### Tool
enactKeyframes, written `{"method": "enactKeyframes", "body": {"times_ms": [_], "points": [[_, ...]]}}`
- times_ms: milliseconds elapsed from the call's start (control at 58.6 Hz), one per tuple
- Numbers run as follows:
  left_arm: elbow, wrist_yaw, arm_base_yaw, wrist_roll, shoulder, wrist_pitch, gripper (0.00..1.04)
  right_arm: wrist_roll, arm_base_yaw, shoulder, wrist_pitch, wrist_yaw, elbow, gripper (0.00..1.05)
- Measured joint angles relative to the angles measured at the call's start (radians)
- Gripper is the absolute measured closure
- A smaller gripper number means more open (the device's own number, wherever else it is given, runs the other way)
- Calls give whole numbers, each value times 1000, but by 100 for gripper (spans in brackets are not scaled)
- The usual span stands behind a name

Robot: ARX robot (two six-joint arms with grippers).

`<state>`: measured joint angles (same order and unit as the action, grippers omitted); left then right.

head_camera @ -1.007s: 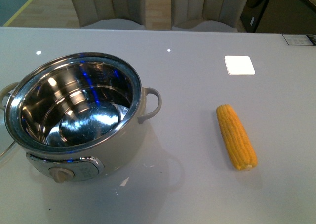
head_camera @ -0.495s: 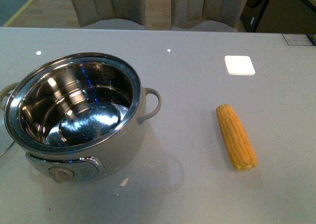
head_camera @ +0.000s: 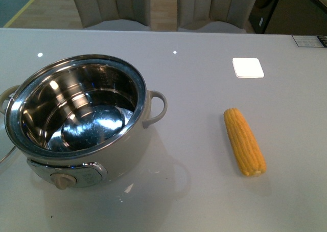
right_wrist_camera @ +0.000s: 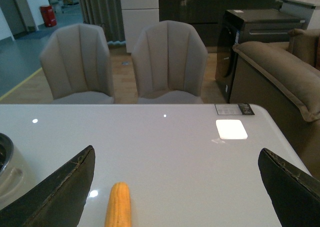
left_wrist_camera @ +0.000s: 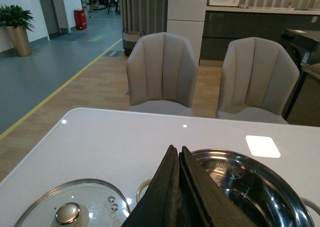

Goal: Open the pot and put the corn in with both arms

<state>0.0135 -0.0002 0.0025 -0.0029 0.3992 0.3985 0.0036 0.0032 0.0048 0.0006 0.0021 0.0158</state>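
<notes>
The cream-white pot point(head_camera: 138, 135) stands open on the left of the table, its steel bowl empty, knob facing front. Its glass lid point(left_wrist_camera: 75, 207) lies flat on the table beside it. The corn point(head_camera: 244, 141) lies on the table to the right, apart from the pot. Neither arm shows in the front view. My left gripper point(left_wrist_camera: 176, 148) is shut with nothing in it, hanging above the pot's rim point(left_wrist_camera: 280, 174) and the lid. My right gripper point(right_wrist_camera: 176, 149) is wide open above the table, and the corn point(right_wrist_camera: 118, 207) lies nearer one finger point(right_wrist_camera: 60, 192).
Two beige chairs point(head_camera: 110, 7) stand behind the table's far edge. A bright white square point(head_camera: 248, 67) marks the tabletop beyond the corn. A sofa point(right_wrist_camera: 280, 72) and a dark cabinet point(right_wrist_camera: 250, 37) are off to the right side.
Blue reflections inside the steel bowl have faded. The pot and the corn lie where they were.
</notes>
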Motion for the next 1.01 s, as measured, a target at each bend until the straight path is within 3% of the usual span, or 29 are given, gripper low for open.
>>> {"method": "enactKeyframes", "body": {"times_ms": [666, 785, 1007], "points": [[0, 0, 0, 0, -221, -220, 101, 0, 0, 0, 0, 0, 0, 9], [0, 0, 0, 0, -364, -386, 101, 0, 0, 0, 0, 0, 0, 9], [0, 0, 0, 0, -393, -397, 101, 0, 0, 0, 0, 0, 0, 9]]}}
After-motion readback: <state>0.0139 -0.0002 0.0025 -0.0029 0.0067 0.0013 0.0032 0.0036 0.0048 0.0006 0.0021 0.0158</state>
